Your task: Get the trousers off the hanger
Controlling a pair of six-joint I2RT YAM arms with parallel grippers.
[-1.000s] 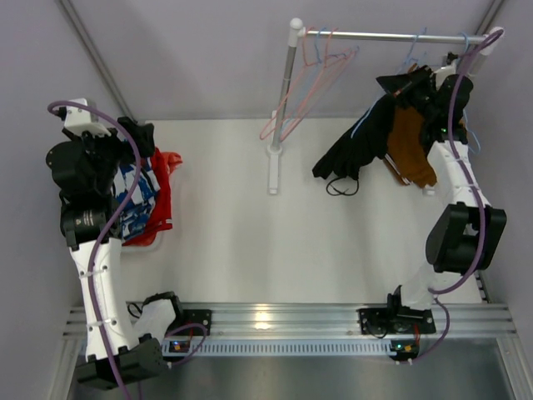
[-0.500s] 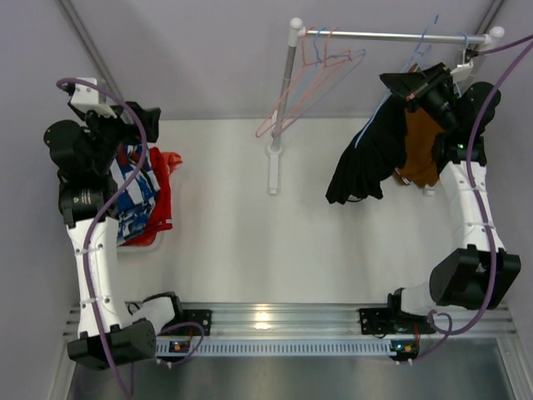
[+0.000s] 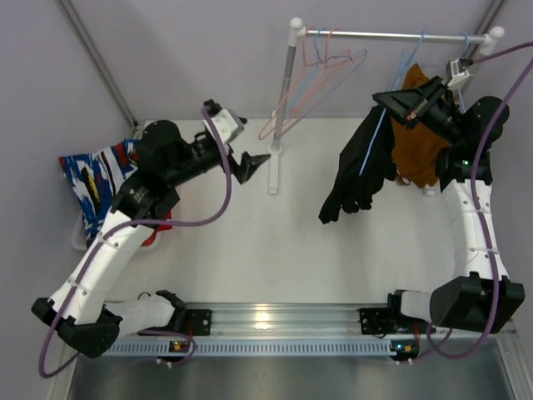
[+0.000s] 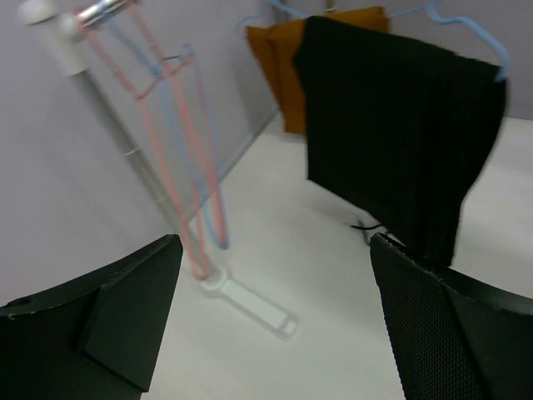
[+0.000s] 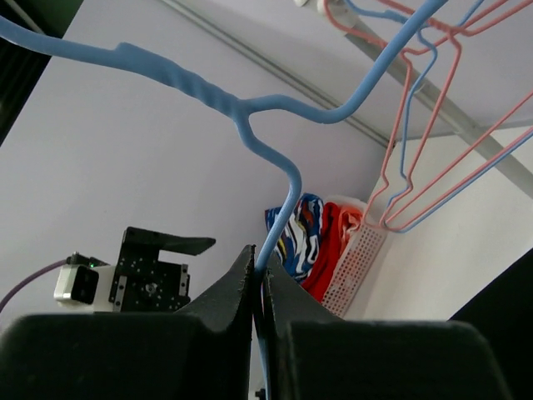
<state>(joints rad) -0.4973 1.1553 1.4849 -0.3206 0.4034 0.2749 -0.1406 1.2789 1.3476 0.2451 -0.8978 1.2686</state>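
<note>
White table [image 3: 250, 250], right side: black trousers [image 3: 358, 171] (blue hanger [image 5: 246, 108])

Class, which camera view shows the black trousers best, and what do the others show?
The left wrist view: the black trousers hang large over a blue hanger. The top external view shows them small, from above. The right wrist view shows only a dark corner, possibly them.

White table [image 3: 250, 250], white rack post [image 3: 287, 92] far centre, metal bar [image 3: 391, 37] running right from its top, empty pink and blue hangers [image 3: 312, 83] at its left end, perforated white basket [image 5: 360, 258] far left
</note>
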